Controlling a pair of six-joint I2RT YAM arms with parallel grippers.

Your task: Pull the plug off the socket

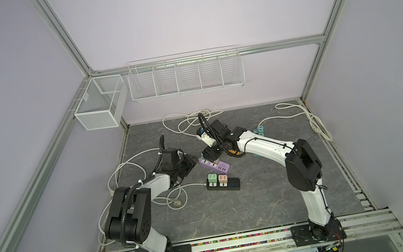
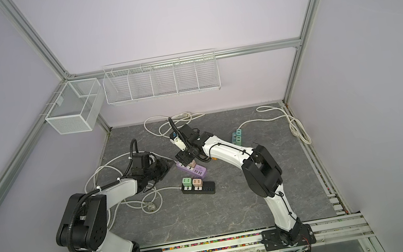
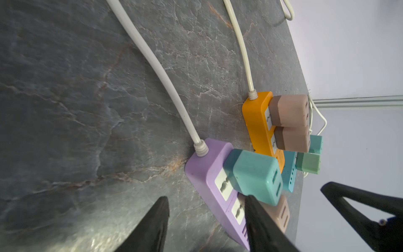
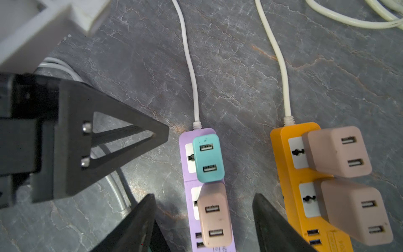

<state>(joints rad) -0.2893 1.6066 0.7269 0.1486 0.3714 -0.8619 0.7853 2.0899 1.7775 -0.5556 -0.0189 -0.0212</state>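
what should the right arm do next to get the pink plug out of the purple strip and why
Probably close the right gripper onto the pink plug. Its fingers stand on either side of the plug with gaps showing, and the plug sits fully seated in the purple strip, so lifting before gripping would likely leave it behind.

you have a grey stone-look tabletop [image 3: 76, 98], veined, with a dull sheen. purple socket strip [image 3: 200, 172], teal plug [image 3: 255, 174], orange strip [image 3: 255, 122]: smooth matt plastic. cord [image 3: 161, 74]: smooth white plastic. left gripper's fingers [image 3: 152, 224]: matt black plastic. frame [image 1: 277, 45]: brushed metal. basket [image 1: 185, 80]: white-coated wire.
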